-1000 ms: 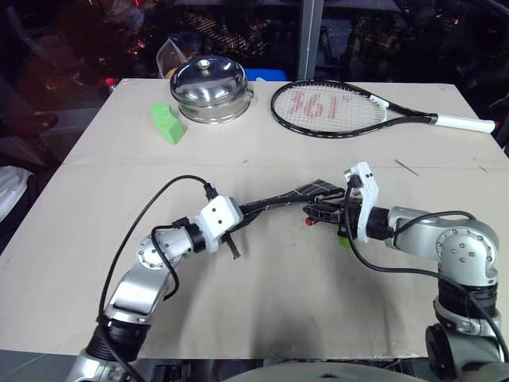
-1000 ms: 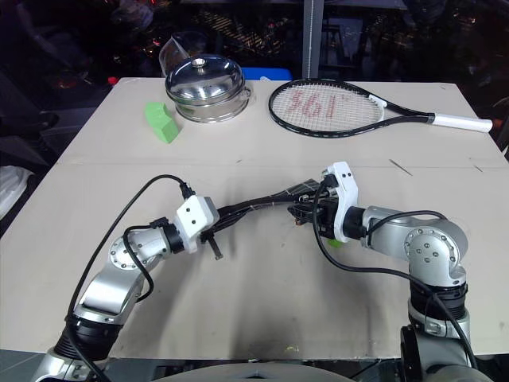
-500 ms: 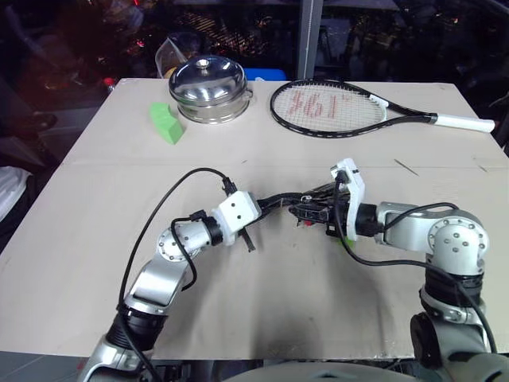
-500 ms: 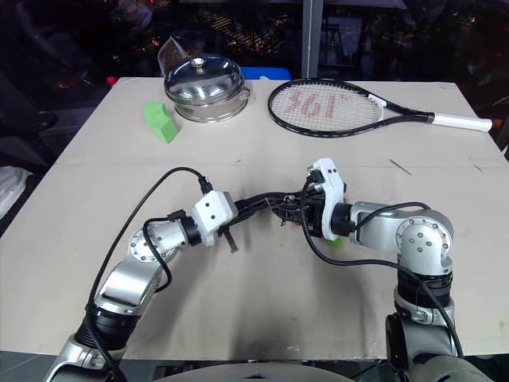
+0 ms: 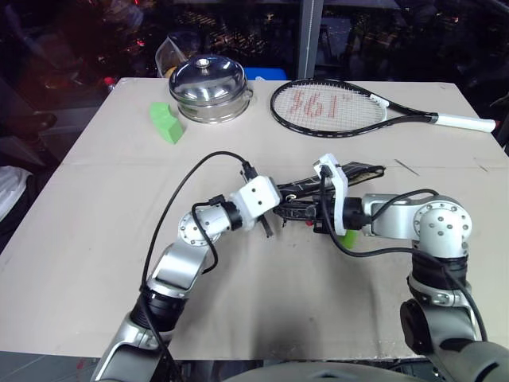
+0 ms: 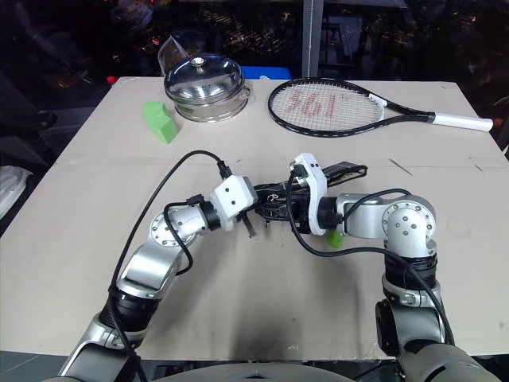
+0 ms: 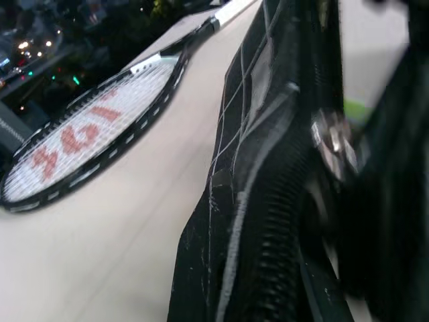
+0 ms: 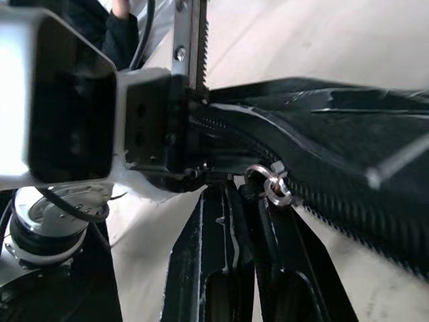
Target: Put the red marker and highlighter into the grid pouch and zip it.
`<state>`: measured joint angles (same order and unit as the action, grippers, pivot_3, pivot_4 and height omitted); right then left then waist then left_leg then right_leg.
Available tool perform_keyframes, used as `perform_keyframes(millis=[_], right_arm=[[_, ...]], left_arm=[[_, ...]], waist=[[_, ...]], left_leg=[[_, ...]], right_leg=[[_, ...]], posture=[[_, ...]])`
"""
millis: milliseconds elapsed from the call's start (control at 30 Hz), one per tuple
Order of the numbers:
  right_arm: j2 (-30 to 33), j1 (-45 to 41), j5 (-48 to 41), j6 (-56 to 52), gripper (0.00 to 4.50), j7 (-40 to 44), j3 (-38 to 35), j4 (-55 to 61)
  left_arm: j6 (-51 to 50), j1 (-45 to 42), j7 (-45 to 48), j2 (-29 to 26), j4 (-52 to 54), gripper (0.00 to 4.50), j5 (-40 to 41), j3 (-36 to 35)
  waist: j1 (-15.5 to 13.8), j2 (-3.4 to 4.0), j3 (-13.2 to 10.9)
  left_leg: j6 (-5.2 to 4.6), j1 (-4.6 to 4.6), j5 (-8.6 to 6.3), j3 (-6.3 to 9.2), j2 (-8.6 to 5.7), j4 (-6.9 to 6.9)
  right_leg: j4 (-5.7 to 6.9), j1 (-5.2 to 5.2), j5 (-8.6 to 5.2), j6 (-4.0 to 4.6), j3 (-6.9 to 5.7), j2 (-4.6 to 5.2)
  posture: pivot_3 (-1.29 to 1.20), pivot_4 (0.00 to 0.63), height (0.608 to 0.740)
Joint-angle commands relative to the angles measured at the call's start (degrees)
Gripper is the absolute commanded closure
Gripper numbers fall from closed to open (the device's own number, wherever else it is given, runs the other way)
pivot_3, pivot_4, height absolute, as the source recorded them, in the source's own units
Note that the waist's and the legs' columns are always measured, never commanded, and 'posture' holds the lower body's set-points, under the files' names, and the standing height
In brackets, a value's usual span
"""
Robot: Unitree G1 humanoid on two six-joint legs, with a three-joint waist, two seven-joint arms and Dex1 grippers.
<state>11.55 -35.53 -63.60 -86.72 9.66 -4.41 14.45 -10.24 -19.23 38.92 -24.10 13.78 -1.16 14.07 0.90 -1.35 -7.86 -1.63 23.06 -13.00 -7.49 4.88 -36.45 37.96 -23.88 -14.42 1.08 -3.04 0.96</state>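
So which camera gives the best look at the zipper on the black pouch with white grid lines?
The right wrist view: the black grid-lined pouch's zipper runs across it, teeth and metal ring clear. The left wrist view shows some zipper teeth close up. In both eye views the grippers hide the zipper.

Grid pouch (image 5: 334, 177) mid-table between both arms; pot (image 5: 210, 87) and racket (image 5: 342, 107) behind, block (image 5: 165, 121) far left

We see the grid pouch (image 5: 334, 177), black with white lines, held off the table between both arms. A light-green highlighter (image 5: 348, 236) lies just beneath.
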Motion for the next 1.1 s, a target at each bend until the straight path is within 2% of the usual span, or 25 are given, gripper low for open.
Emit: perform_keyframes(millis=[33, 100, 167, 267, 333, 367, 400, 467, 567, 633, 767, 900, 1100], right_arm=[[-0.8, -1.86, 0.84, 1.57, 4.4, 2.01, 1.44, -0.64], [-0.19, -1.28, 3.15, 4.79, 4.4, 2.43, 1.93, 0.95], [4.39, 1.12, 5.75, 8.77, 4.4, 5.75, 2.29, 4.28], [12.97, 8.31, 7.04, 12.32, 3.53, 10.73, 0.63, 11.15], [17.57, 12.13, 6.92, 14.37, 2.43, 13.79, 0.49, 16.11], [18.11, 13.88, 5.27, 14.61, 2.2, 13.18, -2.25, 17.78], [18.24, 15.36, 3.06, 15.59, 2.2, 12.89, -5.28, 19.37], [16.99, 17.01, -2.31, 17.24, 2.51, 8.77, -11.64, 21.6], [15.84, 17.18, -5.48, 18.69, 3.96, 3.59, -13.29, 22.71], [14.44, 16.35, -5.86, 19.82, 4.36, 0.11, -12.66, 22.45], [11.58, 12.87, -3.2, 21.57, 4.36, -4.5, -9.36, 19.21], [11.21, 10.37, -1.2, 22.38, 4.36, -5.27, -6.49, 16.72], [14.2, 7.37, 5.74, 20.19, 4.36, -3.72, 1.07, 12.0]], left_arm=[[-0.46, -2.24, -1.02, 1.27, 1.01, 4.5, -0.39, 0.42], [-2.66, -2.1, -1.31, 2.37, 1.61, 4.5, 1.22, -0.64], [-5.34, -1.08, -0.19, 2.5, 2.82, 4.5, 4.65, -3.02], [-6.3, 1.16, 2.27, 0.46, 3.75, 4.5, 8.32, -6.22], [-5.92, 2.18, 3.11, -0.88, 3.89, 4.5, 9.34, -7.04], [-5.69, 2.61, 3.55, -1.5, 3.65, 4.5, 9.94, -7.65], [-5.2, 3.08, 4.0, -2.13, 3.33, 4.5, 10.45, -8.25], [-4.35, 3.52, 4.74, -3.06, 2.64, 4.5, 11.07, -8.98], [-3.71, 3.36, 5.22, -3.74, 1.94, 4.5, 11.59, -9.06], [-3.52, 3.39, 5.49, -3.98, 1.91, 4.5, 11.86, -9.04], [-2.31, 3.7, 6.51, -4.38, 1.64, 4.5, 11.89, -8.73], [-0.85, 3.68, 7.07, -4.76, 1.23, 4.5, 11.42, -8.46], [0.74, 3.98, 6.85, -4.74, 1.19, 4.5, 10.65, -8.11]], waist=[[-0.02, 0.0, 0.0], [-0.06, 0.0, 0.0], [-0.1, 0.0, 0.0], [-0.49, -0.01, 0.0], [-0.29, -0.01, -0.01], [-0.23, -0.02, -0.01], [-0.06, -0.03, -0.02], [0.07, -0.02, -0.04], [-0.07, -0.03, -0.06], [-0.06, -0.03, -0.06], [-0.06, -0.03, -0.06], [-0.28, -0.03, -0.06], [-0.17, -0.03, -0.06]], left_leg=[[0.0, 0.0, 0.0, 0.01, 0.0, 0.0], [0.0, 0.0, 0.0, 0.01, 0.01, 0.0], [0.0, 0.02, 0.0, 0.0, 0.0, 0.0], [0.0, 0.3, 0.0, 0.1, -0.06, -0.01], [-0.02, 0.67, -0.01, 0.14, -0.11, -0.09], [-0.02, 0.76, -0.01, 0.14, -0.12, -0.09], [-0.03, 0.82, -0.01, 0.12, -0.13, -0.09], [-0.02, 0.76, 0.0, 0.12, -0.07, -0.07], [0.02, 0.7, 0.02, 0.16, -0.01, -0.07], [0.03, 0.68, 0.02, 0.17, -0.02, -0.11], [0.02, 0.71, 0.03, 0.11, -0.06, -0.16], [0.01, 0.75, 0.02, 0.12, -0.07, -0.15], [0.01, 0.74, 0.02, 0.1, -0.08, -0.15]], right_leg=[[0.0, 0.0, 0.0, 0.0, 0.0, -0.01], [0.0, 0.0, 0.0, -0.01, 0.0, -0.01], [-0.01, -0.01, -0.01, -0.01, 0.0, 0.0], [-0.06, -0.19, -0.07, -0.13, -0.08, 0.06], [-0.04, -0.52, -0.09, -0.17, -0.11, 0.12], [0.0, -0.62, -0.09, -0.17, -0.11, 0.13], [0.01, -0.72, -0.09, -0.18, -0.07, 0.11], [0.04, -0.71, -0.1, -0.19, -0.04, 0.03], [0.08, -0.71, -0.1, -0.19, -0.05, -0.05], [0.08, -0.7, -0.09, -0.19, -0.05, -0.05], [0.09, -0.71, -0.07, -0.2, 0.03, -0.03], [0.06, -0.71, -0.07, -0.19, 0.02, -0.03], [0.07, -0.72, -0.07, -0.19, 0.03, 0.0]], posture=[[0.0, 0.15, 0.74], [0.0, 0.15, 0.74], [0.0, 0.15, 0.74], [0.0, 0.15, 0.74], [0.0, 0.15, 0.74], [0.0, 0.15, 0.74], [0.0, 0.15, 0.74], [0.0, 0.15, 0.74], [0.0, 0.15, 0.74], [0.0, 0.15, 0.74], [0.0, 0.15, 0.74], [0.0, 0.15, 0.74], [0.0, 0.15, 0.74]])
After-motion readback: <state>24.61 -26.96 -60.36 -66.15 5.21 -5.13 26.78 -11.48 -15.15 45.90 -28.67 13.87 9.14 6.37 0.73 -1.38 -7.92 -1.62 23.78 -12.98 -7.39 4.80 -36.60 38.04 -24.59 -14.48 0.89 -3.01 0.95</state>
